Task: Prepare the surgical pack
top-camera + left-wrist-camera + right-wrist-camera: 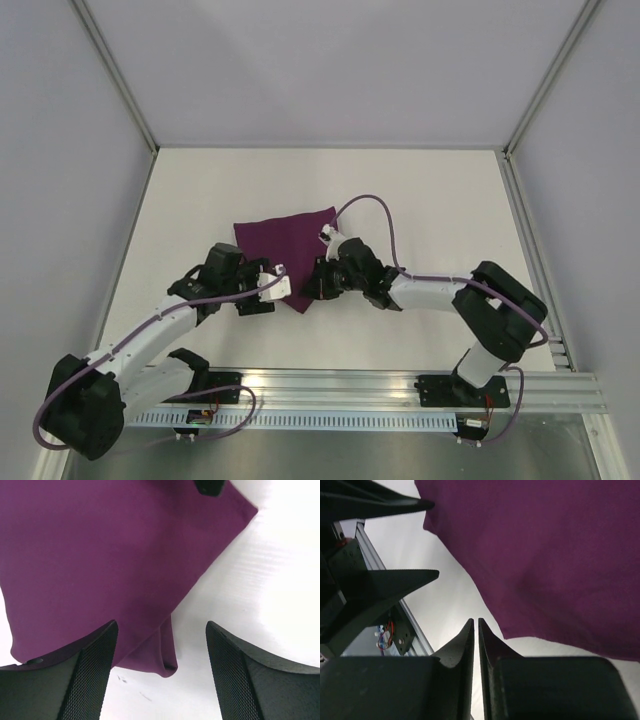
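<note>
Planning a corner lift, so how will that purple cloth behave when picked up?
Probably floppy: the purple cloth lies flat, with a soft doubled layer at its near corner. Likely light, being thin; a push may bunch it rather than slide it.
</note>
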You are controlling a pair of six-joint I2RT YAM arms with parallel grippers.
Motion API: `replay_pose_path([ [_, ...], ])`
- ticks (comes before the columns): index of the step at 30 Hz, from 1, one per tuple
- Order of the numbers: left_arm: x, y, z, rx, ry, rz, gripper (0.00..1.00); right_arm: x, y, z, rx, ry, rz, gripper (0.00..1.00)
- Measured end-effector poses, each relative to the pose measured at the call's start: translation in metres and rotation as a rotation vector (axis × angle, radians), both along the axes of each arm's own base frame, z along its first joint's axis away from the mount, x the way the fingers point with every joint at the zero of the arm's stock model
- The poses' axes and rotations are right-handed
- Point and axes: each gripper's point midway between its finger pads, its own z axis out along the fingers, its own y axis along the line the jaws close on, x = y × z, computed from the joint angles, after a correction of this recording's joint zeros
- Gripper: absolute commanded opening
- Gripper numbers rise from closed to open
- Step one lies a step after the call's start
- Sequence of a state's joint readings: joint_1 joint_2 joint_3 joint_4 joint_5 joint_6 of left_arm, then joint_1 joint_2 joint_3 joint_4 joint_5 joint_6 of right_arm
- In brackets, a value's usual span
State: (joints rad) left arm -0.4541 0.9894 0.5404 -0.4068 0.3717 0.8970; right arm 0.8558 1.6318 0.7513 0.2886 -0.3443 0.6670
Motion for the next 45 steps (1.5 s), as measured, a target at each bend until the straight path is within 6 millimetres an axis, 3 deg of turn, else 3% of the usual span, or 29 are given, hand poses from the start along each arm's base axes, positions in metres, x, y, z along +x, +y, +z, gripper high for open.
replay_pose_path([
  [3,0.001,0.007,-0.011,0.054,-0.033,0.001,0.78,0.008,0.005,-0.004,0.023,0.027,-0.051,0.07],
  [8,0.014,0.006,-0.005,0.087,-0.120,-0.005,0.75,0.014,0.011,-0.020,0.034,0.079,-0.103,0.06],
  [11,0.019,0.007,-0.008,0.107,-0.135,-0.004,0.68,0.016,0.014,-0.024,0.045,0.097,-0.119,0.05],
  [20,0.021,0.007,-0.014,0.127,-0.139,0.003,0.36,0.015,0.023,-0.020,0.081,0.096,-0.128,0.04],
  [27,0.019,0.004,-0.008,0.102,-0.113,0.019,0.00,0.015,0.027,-0.029,0.088,0.120,-0.137,0.03],
  [36,0.019,-0.003,0.008,0.042,-0.078,0.056,0.00,0.019,0.038,-0.034,0.131,0.167,-0.162,0.01],
  [45,0.019,-0.005,0.012,0.025,-0.074,0.068,0.00,0.036,0.052,-0.009,0.216,0.139,-0.196,0.00],
])
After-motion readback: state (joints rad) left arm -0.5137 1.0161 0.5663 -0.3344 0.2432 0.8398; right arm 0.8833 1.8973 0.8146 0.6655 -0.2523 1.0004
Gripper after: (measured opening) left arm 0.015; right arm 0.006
